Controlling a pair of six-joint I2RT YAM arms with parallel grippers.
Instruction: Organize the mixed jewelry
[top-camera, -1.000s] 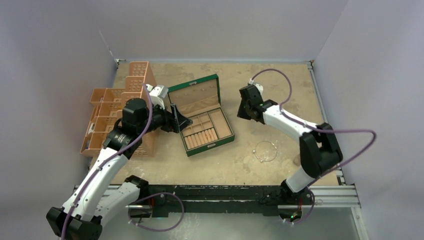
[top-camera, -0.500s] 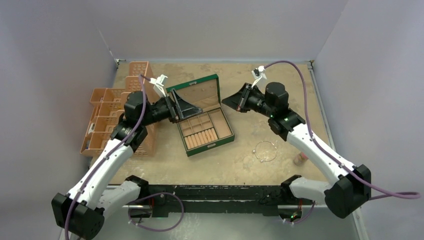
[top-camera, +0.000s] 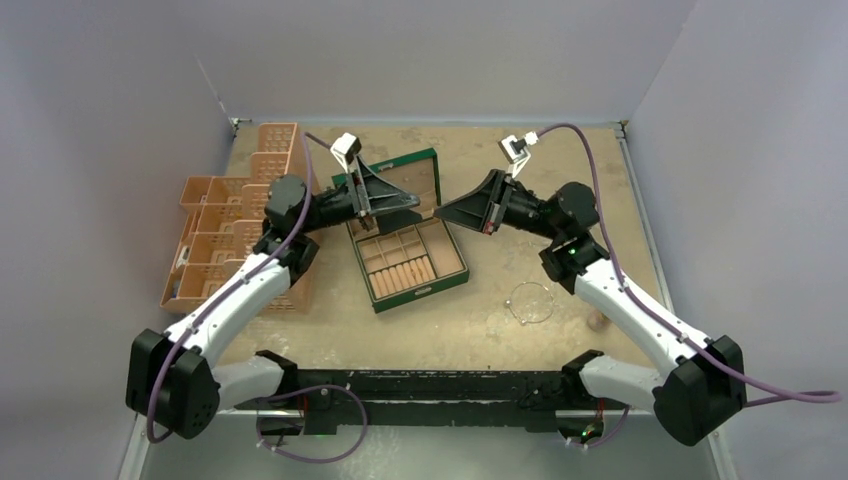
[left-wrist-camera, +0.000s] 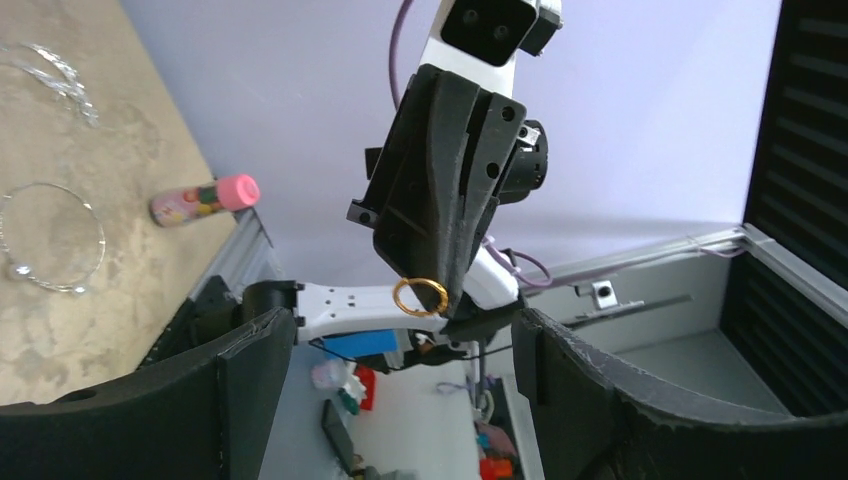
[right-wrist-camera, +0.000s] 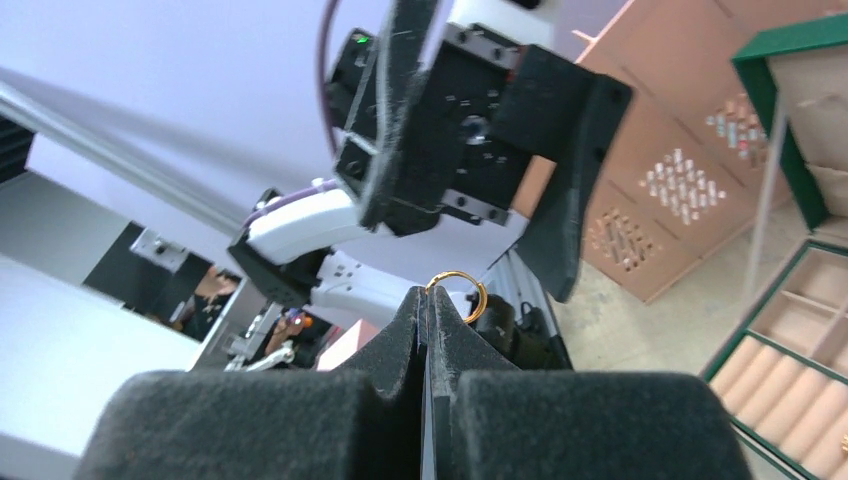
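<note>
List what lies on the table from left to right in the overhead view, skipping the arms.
orange lattice trays → green box → thin wire hoop → small pink cylinder

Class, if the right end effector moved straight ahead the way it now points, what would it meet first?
Probably the left end effector, open and facing the right end effector just ahead; the gold ring pinched at its tip would arrive first.
</note>
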